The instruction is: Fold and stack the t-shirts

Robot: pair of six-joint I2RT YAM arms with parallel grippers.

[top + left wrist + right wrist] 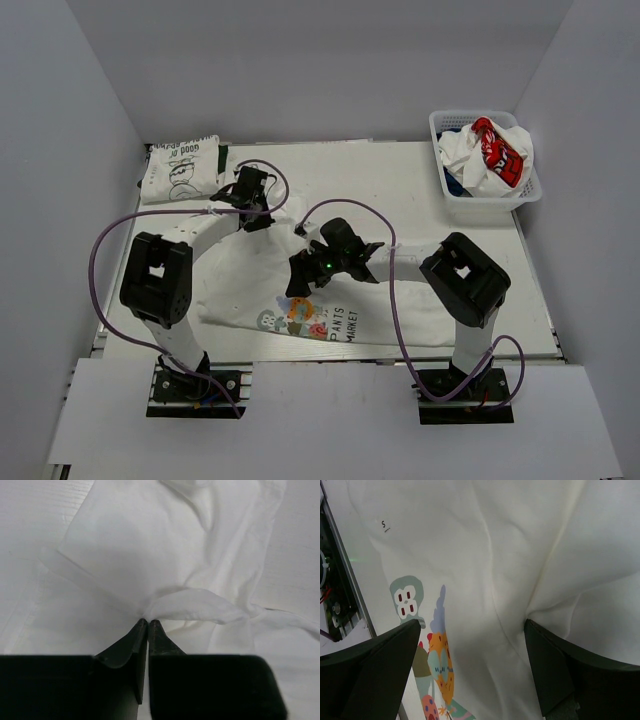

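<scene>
— While the arms lean over the table (430, 200), where's the cartoon t-shirt (250, 295)?
— Spread across its near middle. At the far right the basket (455, 196) holds crumpled t-shirts (470, 150); a folded t-shirt (182, 168) lies far left.
— And the grippers?
— The right gripper (471, 625) gapes wide above the print. The left gripper (148, 621) is nearly closed at a cloth fold; whether it's pinching, I can't tell.

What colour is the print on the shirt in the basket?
Red; the print shows best in the top view.
</scene>
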